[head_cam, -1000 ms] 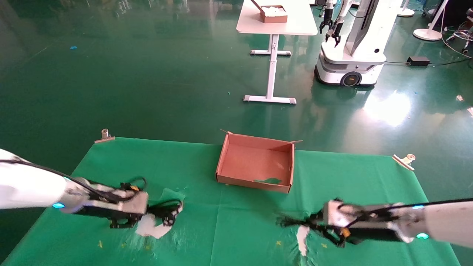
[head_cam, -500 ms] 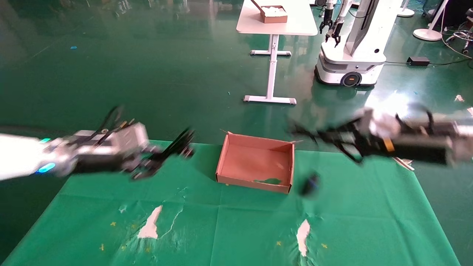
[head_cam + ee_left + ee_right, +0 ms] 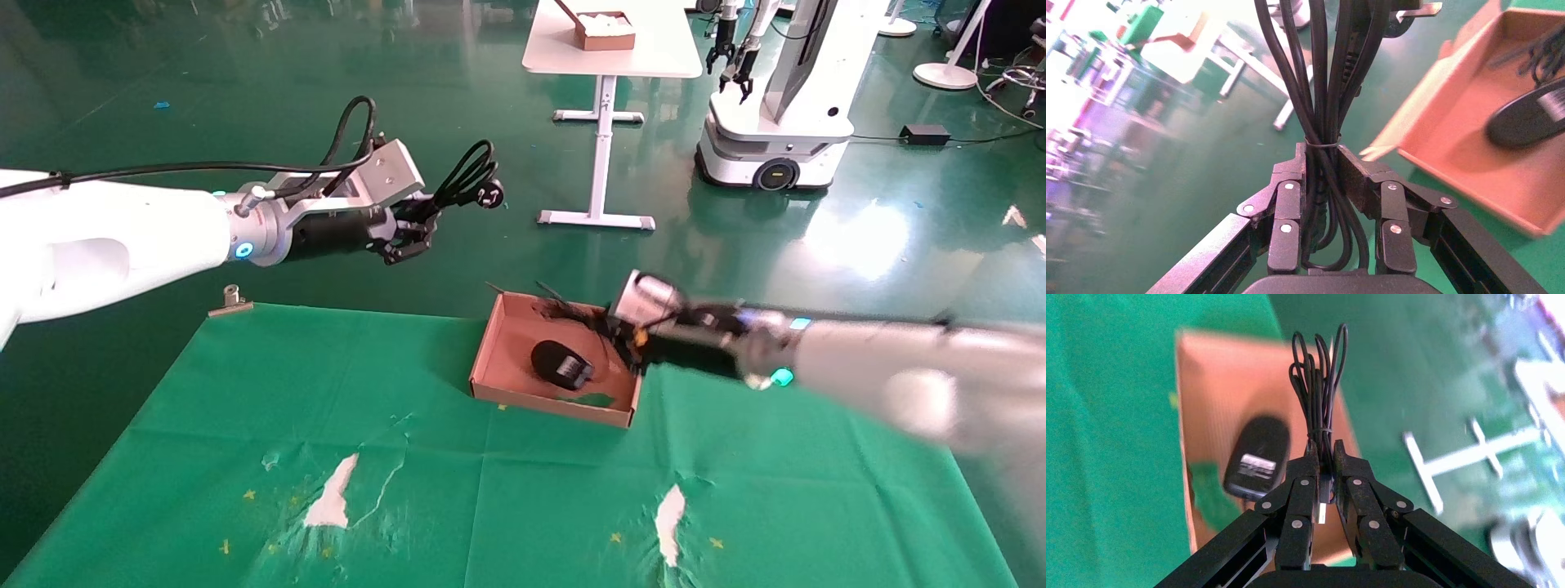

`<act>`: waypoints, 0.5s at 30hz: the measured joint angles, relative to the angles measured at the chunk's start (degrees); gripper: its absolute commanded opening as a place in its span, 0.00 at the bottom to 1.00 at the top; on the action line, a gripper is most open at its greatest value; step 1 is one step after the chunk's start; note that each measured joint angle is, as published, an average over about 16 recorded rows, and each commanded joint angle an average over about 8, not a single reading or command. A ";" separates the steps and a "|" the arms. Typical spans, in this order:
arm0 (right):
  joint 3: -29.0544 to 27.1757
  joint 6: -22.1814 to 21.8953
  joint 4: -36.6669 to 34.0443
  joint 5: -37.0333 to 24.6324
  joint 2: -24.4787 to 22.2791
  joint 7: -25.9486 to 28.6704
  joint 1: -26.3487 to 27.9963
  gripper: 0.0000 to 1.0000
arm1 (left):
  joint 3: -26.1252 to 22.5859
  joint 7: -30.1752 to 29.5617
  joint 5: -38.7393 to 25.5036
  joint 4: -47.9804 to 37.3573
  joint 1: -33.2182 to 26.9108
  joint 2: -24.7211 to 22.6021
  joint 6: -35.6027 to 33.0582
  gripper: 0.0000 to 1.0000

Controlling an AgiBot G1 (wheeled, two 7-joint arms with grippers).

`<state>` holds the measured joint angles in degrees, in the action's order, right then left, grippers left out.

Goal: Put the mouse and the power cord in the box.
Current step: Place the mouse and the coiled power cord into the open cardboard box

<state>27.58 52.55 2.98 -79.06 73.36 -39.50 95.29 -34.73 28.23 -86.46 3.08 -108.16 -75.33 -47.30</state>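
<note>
Inside the box (image 3: 490, 384) we are seeing the mouse (image 3: 561, 364) lying underside up, our right end effector (image 3: 1324, 454) pinching its bundled wire above. Left of the box, raised, our left end effector (image 3: 1321, 160) is clamping the power cord (image 3: 467, 180).

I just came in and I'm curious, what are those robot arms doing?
They are packing a cardboard box. The right gripper holds the mouse's bundled wire over the box, and the mouse is inside it. The left gripper holds the looped power cord up in the air, away from the box.
</note>
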 measured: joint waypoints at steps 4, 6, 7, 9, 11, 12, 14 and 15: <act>0.09 -5.46 -1.48 -0.21 2.13 -0.57 -1.79 0.45 | -0.41 2.34 -0.48 0.86 0.37 -0.88 0.89 0.00; 0.10 -7.11 -1.70 -0.22 2.75 -0.76 -2.40 0.70 | -0.67 3.63 -0.75 1.35 0.87 -1.23 1.07 0.00; 0.07 -7.61 -1.71 -0.18 2.94 -0.87 -2.62 0.82 | -0.83 4.25 -0.90 1.62 1.20 -1.41 1.17 0.00; -0.02 -8.08 -1.59 -0.03 3.07 -1.10 -2.93 0.99 | -1.18 5.37 -1.19 2.19 1.99 -1.74 1.29 0.00; -0.21 -7.96 -1.34 0.27 2.89 -1.36 -3.06 1.00 | -1.58 6.25 -1.42 2.88 2.94 -2.01 1.31 0.00; -0.34 -7.75 -1.20 0.46 2.69 -1.52 -3.05 1.00 | -1.79 6.59 -1.51 3.26 3.44 -2.13 1.33 0.00; -0.61 -7.07 -0.89 0.87 2.10 -1.94 -2.93 1.00 | -2.30 7.06 -1.62 4.21 4.51 -2.37 1.50 0.00; -0.75 -6.63 -0.74 1.08 1.71 -2.20 -2.81 1.00 | -2.61 7.22 -1.67 4.77 5.06 -2.49 1.62 0.00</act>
<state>26.83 45.92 2.24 -77.99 75.07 -41.70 92.48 -37.33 35.45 -88.14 7.85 -103.10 -77.82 -45.68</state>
